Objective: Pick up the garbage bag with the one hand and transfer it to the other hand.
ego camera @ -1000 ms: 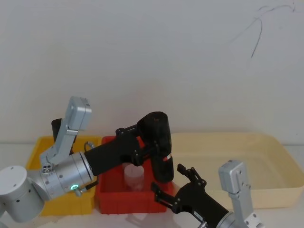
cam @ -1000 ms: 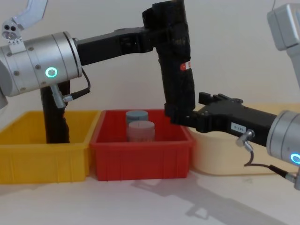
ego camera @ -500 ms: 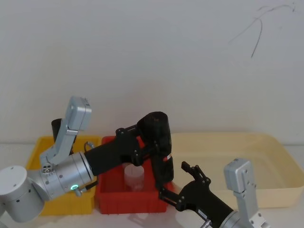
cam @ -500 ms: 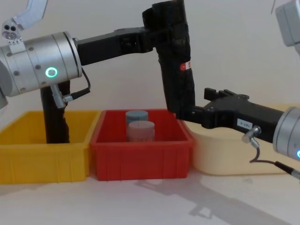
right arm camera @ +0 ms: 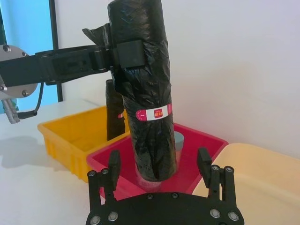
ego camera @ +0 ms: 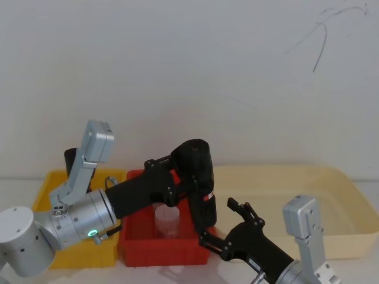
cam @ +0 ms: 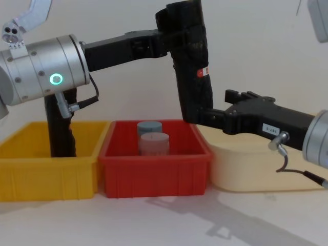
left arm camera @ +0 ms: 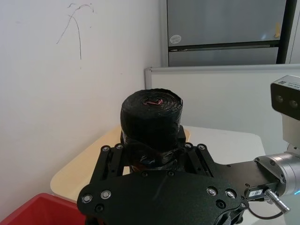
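Wide-open right gripper (right arm camera: 159, 164) should close squarely on the garbage bag (right arm camera: 140, 89) between its jaws while left gripper (cam: 169, 41) clamps above.

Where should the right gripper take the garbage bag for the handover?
On the lower section of the garbage bag, below its red-and-white label. The left gripper clamps the top and the roll hangs nearly upright, so that stretch is bare. Bring the right gripper in level from the right, jaws straddling it.
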